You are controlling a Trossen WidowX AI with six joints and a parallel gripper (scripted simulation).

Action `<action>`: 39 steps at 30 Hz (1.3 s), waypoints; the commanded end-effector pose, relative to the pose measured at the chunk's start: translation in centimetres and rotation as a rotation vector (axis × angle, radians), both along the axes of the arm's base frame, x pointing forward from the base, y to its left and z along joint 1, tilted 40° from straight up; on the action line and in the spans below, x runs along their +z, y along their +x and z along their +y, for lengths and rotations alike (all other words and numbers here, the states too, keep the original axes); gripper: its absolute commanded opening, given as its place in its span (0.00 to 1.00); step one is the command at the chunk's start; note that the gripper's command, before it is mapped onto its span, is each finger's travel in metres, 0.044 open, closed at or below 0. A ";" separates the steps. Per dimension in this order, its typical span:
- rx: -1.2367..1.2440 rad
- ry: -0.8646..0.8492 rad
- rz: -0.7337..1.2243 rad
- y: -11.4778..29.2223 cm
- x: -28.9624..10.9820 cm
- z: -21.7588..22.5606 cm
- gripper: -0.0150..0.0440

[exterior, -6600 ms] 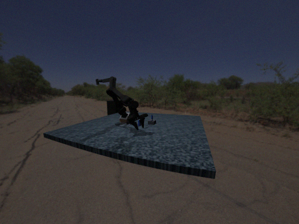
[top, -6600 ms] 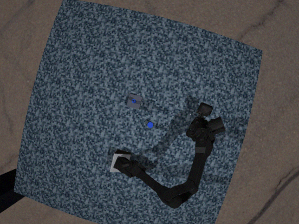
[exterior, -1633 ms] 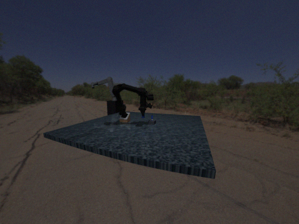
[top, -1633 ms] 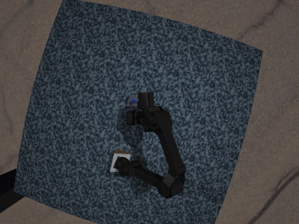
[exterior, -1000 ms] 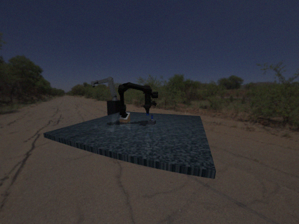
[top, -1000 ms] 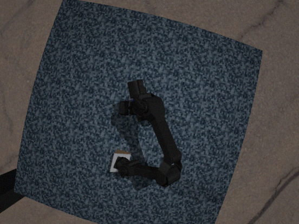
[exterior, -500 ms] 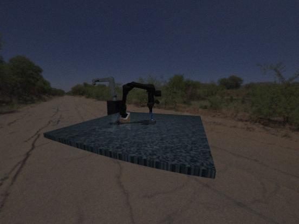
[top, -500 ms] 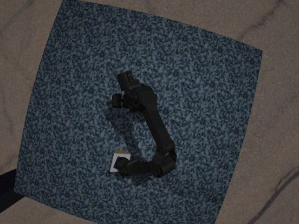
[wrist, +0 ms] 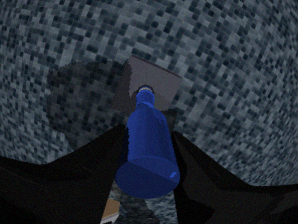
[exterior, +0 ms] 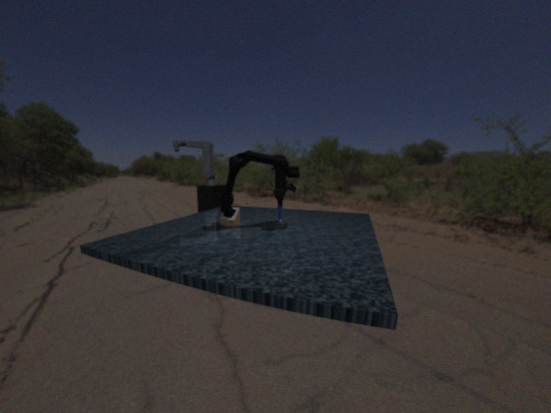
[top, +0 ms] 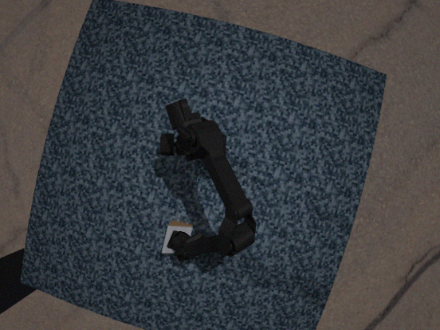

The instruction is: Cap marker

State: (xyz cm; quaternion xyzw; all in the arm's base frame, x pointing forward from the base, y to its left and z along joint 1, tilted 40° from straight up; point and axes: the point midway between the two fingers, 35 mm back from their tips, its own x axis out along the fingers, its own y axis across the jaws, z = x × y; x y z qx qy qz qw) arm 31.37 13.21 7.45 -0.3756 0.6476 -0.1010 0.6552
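Note:
My gripper [exterior: 280, 201] [wrist: 148, 134] is shut on the blue cap [wrist: 148, 172], which stands upright between the fingertips in the wrist view. The marker [wrist: 145, 98] [exterior: 280, 217] stands upright in the grey holder block [wrist: 162, 82] [exterior: 275, 225]. The cap is in line above the marker, and its near end hides the marker's top. A narrow blue part and a pale ring show between the cap and the block. I cannot tell whether the cap is around the marker's tip or just above it. In the top view the arm hides cap, marker and block.
The arm's base stands on a white-topped, wood-coloured block [top: 167, 240] [exterior: 230, 220] [wrist: 111, 210]. The blue-grey table [top: 279, 119] [exterior: 299, 269] has its edges well away from the holder. A grey robot arm [exterior: 208, 159] on a dark pedestal [exterior: 208, 199] stands behind.

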 end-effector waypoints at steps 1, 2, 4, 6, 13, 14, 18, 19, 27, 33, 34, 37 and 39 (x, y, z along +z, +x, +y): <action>-0.003 -0.002 0.004 0.0 -0.5 -0.2 0.25; -0.003 -0.002 0.004 0.1 -0.7 -0.3 0.25; -0.003 -0.002 0.004 0.1 -0.9 -0.5 0.25; -0.003 -0.002 0.004 0.2 -1.2 -0.6 0.25; -0.003 -0.002 0.004 0.4 -2.1 -1.3 0.25; -0.003 -0.002 0.004 0.4 -2.2 -1.4 0.25; -0.003 -0.003 0.004 0.5 -2.7 -1.9 0.25; -0.003 -0.003 0.003 0.5 -2.8 -2.0 0.25; -0.003 -0.003 0.003 0.6 -3.8 -2.8 0.25; -0.003 -0.004 0.003 0.7 -4.6 -3.3 0.25; -0.003 -0.004 0.003 0.7 -4.7 -3.4 0.25; -0.003 -0.004 0.003 0.7 -5.1 -3.6 0.25; -0.003 -0.004 0.003 0.8 -5.3 -3.7 0.25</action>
